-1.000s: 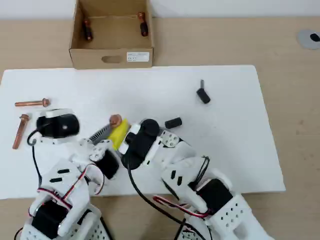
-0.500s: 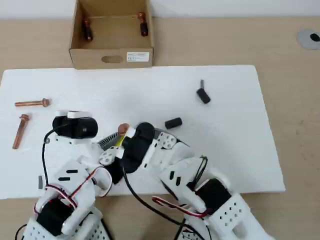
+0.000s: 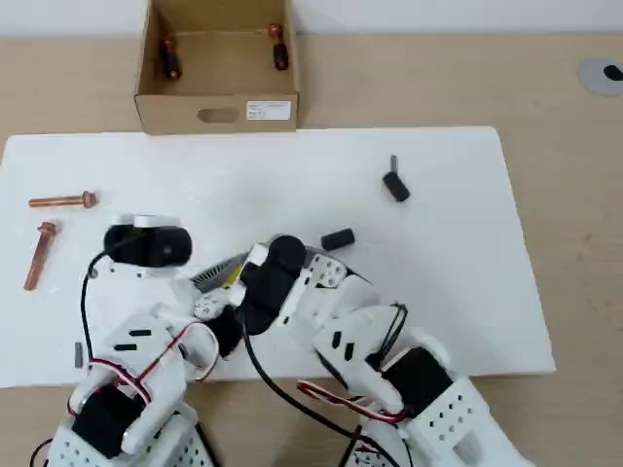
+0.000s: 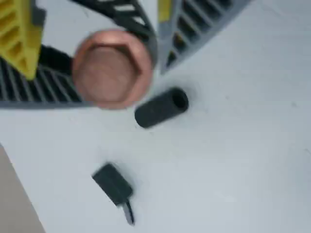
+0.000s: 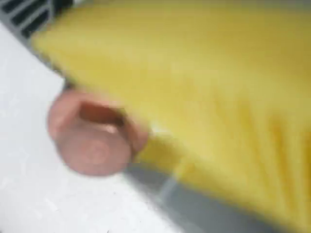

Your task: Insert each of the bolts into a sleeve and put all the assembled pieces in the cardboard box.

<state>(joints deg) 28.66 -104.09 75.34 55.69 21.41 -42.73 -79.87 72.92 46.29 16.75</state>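
Observation:
A copper hex-head bolt (image 4: 112, 68) sits head-on in the left wrist view, with my left gripper (image 4: 104, 58) open around it. Something black lies just behind the head. In the high view the left gripper (image 3: 224, 274) meets the right gripper (image 3: 255, 265) at the middle front of the white mat. The bolt head (image 5: 92, 141) lies beside a yellow gripper part in the right wrist view. Two black sleeves (image 3: 337, 238) (image 3: 394, 185) lie loose to the right, the nearer sleeve (image 4: 161, 107) just beyond the bolt. Two loose bolts (image 3: 60, 201) (image 3: 39, 255) lie far left.
The cardboard box (image 3: 216, 112) stands at the back left, off the mat, with two assembled pieces (image 3: 170, 56) (image 3: 278, 47) inside. A small dark scrap (image 3: 78, 353) lies near the mat's front left edge. A grey disc (image 3: 602, 73) sits at the far right.
My left arm has shifted right and slightly forward with the bolt, closing on the right gripper. The bolt head, plain from above a second ago, is now tucked between the two grippers.

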